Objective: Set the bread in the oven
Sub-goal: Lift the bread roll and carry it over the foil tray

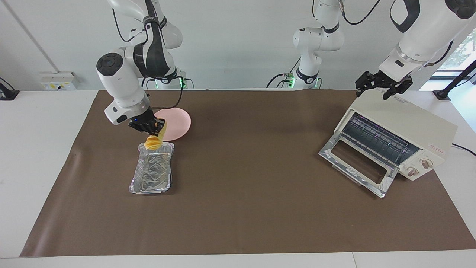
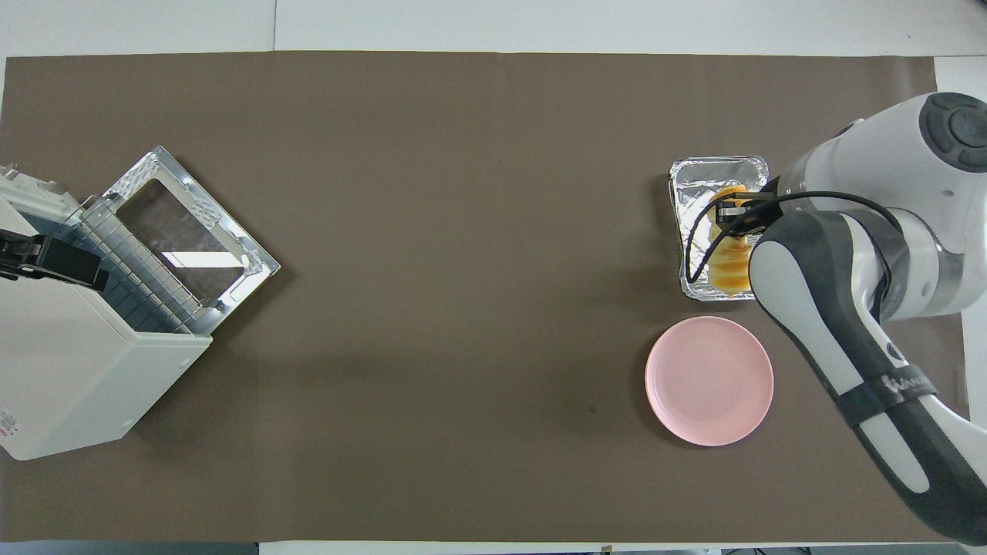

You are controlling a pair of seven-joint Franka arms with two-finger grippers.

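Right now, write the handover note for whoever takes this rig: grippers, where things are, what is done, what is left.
Right gripper: shut on the bread, held in the air over the foil tray, at the tray's end nearer the robots.
Left gripper: open, waiting over the top of the oven.
Pink plate: bare, beside the tray, nearer the robots.
Oven at the left arm's end of the table, door dropped open.
Done: bread picked up.
Left: get the bread into the oven.

Both arms [image 1: 122,80] are glossy white with dark grey joint bands and round grey caps, black cables looping near the black grippers [image 1: 148,127], green lights at the bases
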